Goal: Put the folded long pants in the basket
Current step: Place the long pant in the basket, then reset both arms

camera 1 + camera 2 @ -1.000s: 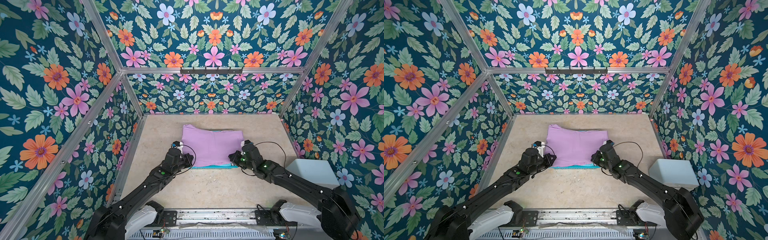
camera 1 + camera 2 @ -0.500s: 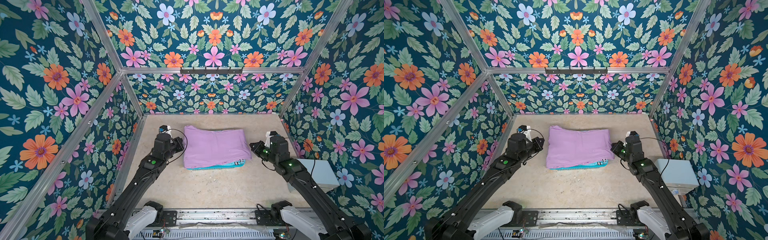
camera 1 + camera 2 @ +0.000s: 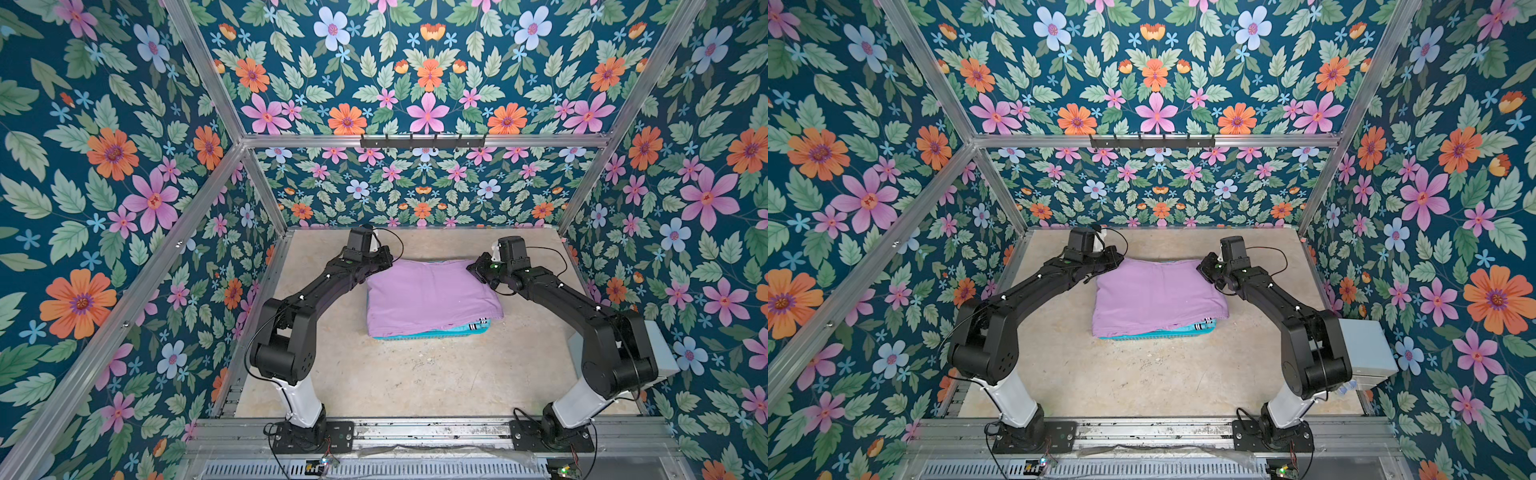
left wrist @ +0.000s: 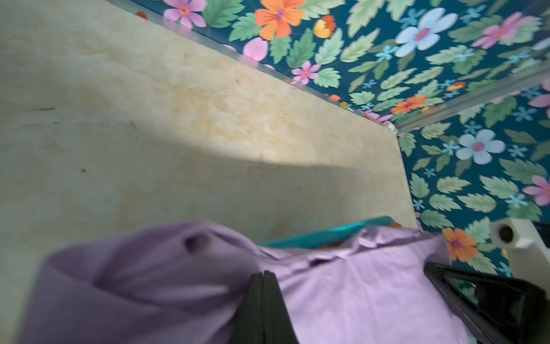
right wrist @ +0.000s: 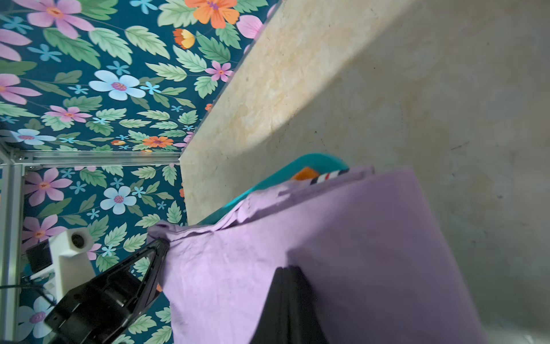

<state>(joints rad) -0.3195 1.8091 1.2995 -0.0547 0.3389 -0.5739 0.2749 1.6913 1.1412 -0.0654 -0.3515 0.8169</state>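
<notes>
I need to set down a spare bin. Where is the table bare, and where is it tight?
Widest bare patch: the table between the basket's near rim and the front rail. A narrower strip lies behind the basket, along the back wall. Crowded: the basket's far corners, where the left gripper and right gripper meet the lilac pants.

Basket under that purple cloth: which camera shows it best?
The right wrist view. There the basket shows a curved stretch of teal rim past the lilac pants, with orange cloth peeking inside. The left wrist view gives a blurrier strip of rim. In both top views only a thin teal edge shows.
</notes>
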